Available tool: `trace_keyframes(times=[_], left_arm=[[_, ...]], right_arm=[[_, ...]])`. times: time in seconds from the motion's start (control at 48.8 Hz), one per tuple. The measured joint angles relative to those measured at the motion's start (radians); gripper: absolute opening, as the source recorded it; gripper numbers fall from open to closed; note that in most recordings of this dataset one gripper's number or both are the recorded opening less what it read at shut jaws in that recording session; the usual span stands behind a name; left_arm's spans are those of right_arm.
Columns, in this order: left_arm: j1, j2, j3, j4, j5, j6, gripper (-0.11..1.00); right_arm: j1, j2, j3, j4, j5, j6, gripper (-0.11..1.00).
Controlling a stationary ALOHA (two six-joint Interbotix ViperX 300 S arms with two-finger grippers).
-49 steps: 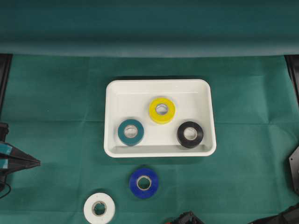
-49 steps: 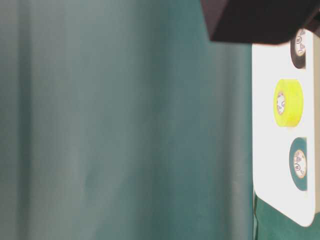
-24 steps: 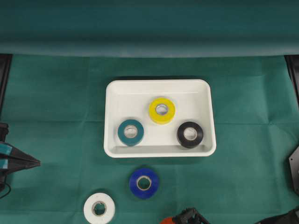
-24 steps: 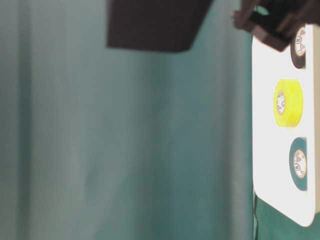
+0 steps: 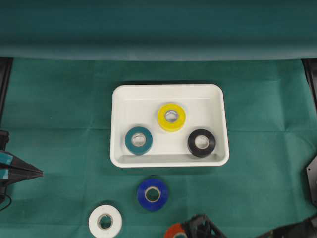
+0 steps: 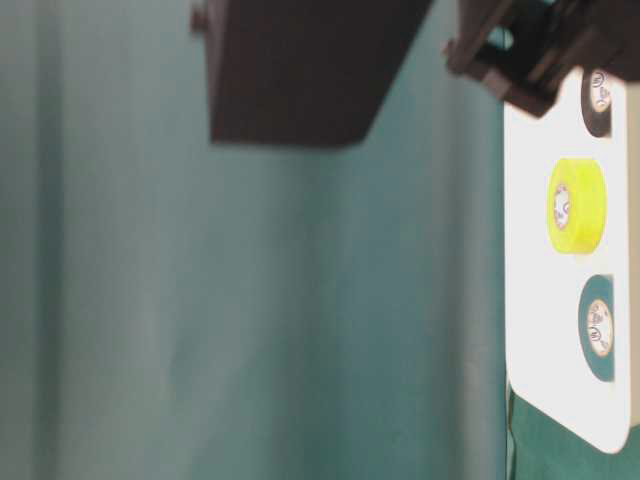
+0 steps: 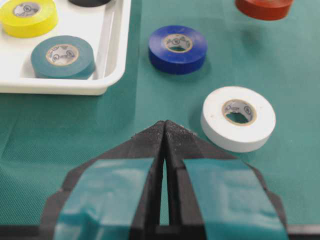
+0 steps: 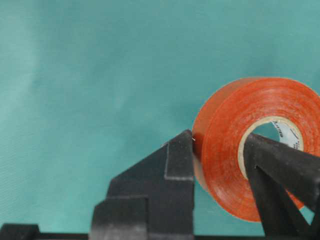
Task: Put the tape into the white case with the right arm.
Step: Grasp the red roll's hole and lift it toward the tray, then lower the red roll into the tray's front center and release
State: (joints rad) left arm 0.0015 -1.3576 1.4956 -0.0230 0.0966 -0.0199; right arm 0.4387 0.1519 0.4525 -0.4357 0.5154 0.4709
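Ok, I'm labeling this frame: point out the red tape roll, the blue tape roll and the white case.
red tape roll (image 8: 225, 150), right wrist view, its flat side face.
blue tape roll (image 5: 143, 194), overhead view, its top face.
white case (image 5: 168, 161), overhead view, its near rim.

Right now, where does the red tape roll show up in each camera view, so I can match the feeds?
Overhead: red tape roll at the bottom edge, in the right gripper, below the blue roll.
Table-level: not in view.
Left wrist: top right edge, beyond the blue roll.
Right wrist: right side, one finger through its core, one outside.
Shared landmark: the blue roll, on the cloth just outside the white case.
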Motion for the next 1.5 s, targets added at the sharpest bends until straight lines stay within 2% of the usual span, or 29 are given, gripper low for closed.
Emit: trace_keyframes(times=[0.246, 0.369, 0.656, 0.84, 1.004, 1.373, 1.435, 1.496], left_arm=[[0.000, 0.000, 0.000, 0.002, 0.000, 0.000, 0.00], [0.000, 0.000, 0.000, 0.000, 0.000, 0.000, 0.00], [0.000, -0.002, 0.000, 0.000, 0.000, 0.000, 0.00], [0.000, 0.000, 0.000, 0.000, 0.000, 0.000, 0.00], [0.000, 0.000, 0.000, 0.000, 0.000, 0.000, 0.00], [0.000, 0.000, 0.000, 0.000, 0.000, 0.000, 0.00], [0.000, 0.000, 0.000, 0.000, 0.000, 0.000, 0.00], [0.000, 0.000, 0.000, 0.000, 0.000, 0.000, 0.00]], right_arm=[[-0.132, -0.083, 0.040, -0.005, 0.006, -0.014, 0.03], [-0.209, -0.110, 0.063, -0.028, 0.008, -0.015, 0.03], [-0.397, -0.117, 0.084, -0.123, -0.005, -0.017, 0.03], [-0.500, -0.117, 0.098, -0.135, -0.057, -0.015, 0.03], [-0.538, -0.117, 0.115, -0.138, -0.121, -0.015, 0.03], [-0.545, -0.114, 0.141, -0.140, -0.164, -0.015, 0.03], [-0.545, -0.112, 0.141, -0.138, -0.169, -0.015, 0.12], [-0.545, -0.112, 0.141, -0.140, -0.172, -0.015, 0.27]])
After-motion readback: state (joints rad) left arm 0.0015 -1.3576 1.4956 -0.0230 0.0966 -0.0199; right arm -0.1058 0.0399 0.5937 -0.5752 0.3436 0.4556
